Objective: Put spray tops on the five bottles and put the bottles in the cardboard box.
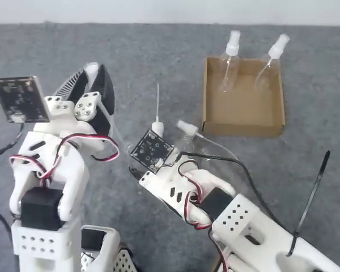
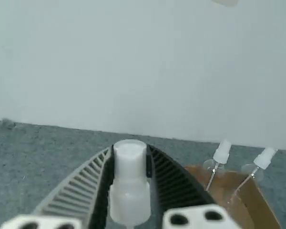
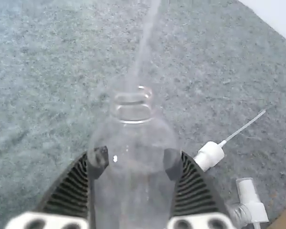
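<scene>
My left gripper [image 1: 94, 79] [image 2: 129, 155] is raised above the table's left side and is shut on a white spray top [image 2: 129, 186]. Its thin dip tube hangs down to the mouth of a clear bottle [image 3: 133, 133]. I cannot tell whether the tip is inside the neck. That bottle is open-necked, and my right gripper [image 3: 133, 162] is shut on it around the shoulder. The cardboard box [image 1: 270, 122] [image 2: 257, 200] sits at the far right. Two capped bottles [image 1: 229, 68] [image 1: 269, 65] stand leaning inside it.
A loose spray top [image 1: 157, 128] [image 3: 209, 155] lies on the grey carpet with its tube pointing away. Beside it an uncapped clear bottle [image 1: 207, 144] [image 3: 248, 195] lies on its side in front of the box. The right arm's camera board [image 1: 152, 148] hides its fingers from above.
</scene>
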Controlling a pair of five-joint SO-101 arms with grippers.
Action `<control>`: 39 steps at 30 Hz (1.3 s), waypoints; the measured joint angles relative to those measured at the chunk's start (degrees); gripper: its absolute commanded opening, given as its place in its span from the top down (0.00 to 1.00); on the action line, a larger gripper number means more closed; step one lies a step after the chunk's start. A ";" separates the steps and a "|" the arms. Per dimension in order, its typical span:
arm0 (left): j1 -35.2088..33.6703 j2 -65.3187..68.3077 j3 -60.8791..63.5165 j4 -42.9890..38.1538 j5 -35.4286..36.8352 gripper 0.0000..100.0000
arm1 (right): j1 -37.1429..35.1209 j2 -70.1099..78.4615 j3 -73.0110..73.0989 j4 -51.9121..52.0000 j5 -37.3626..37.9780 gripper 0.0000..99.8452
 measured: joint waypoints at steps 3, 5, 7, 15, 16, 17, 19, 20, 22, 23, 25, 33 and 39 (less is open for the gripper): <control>0.35 0.09 0.00 2.64 0.00 0.99 | 0.00 0.00 0.62 -2.11 -0.18 0.99; 0.35 0.09 0.00 4.66 0.00 0.99 | -0.09 0.00 1.32 -3.78 -0.18 0.99; 0.35 0.09 0.00 6.42 0.35 0.99 | -0.18 0.00 2.02 -5.63 -0.18 0.99; 0.44 0.09 4.22 8.18 0.35 0.99 | -0.26 0.00 2.46 -8.18 -6.86 0.99; 0.44 0.00 4.40 8.18 0.35 0.99 | -0.26 0.00 2.46 -8.18 -6.95 0.99; 0.44 0.00 4.48 8.44 0.35 0.99 | -0.26 0.00 2.46 -8.18 -7.12 0.99; 0.53 -1.05 4.48 9.67 -0.53 0.99 | -0.26 0.00 2.46 -8.18 -7.12 0.99; 0.53 -2.29 4.48 10.37 -1.76 0.99 | -0.26 0.00 2.46 -8.18 -7.12 0.99; 1.41 -5.45 4.48 11.34 -3.78 0.98 | -0.26 0.00 2.46 -8.18 -7.12 0.99; 1.85 -6.95 5.10 11.43 -4.75 0.96 | -0.26 0.00 2.46 -8.18 -7.12 0.99; 2.81 -9.93 7.30 11.43 -5.80 0.91 | -0.26 0.00 2.46 -8.18 -7.21 0.99; 5.71 -9.76 12.40 10.55 -6.51 0.88 | 0.00 0.00 2.46 -8.18 -7.47 0.99; -0.18 -9.58 6.77 10.46 -9.23 0.88 | -0.09 0.00 2.46 -8.18 -7.47 0.99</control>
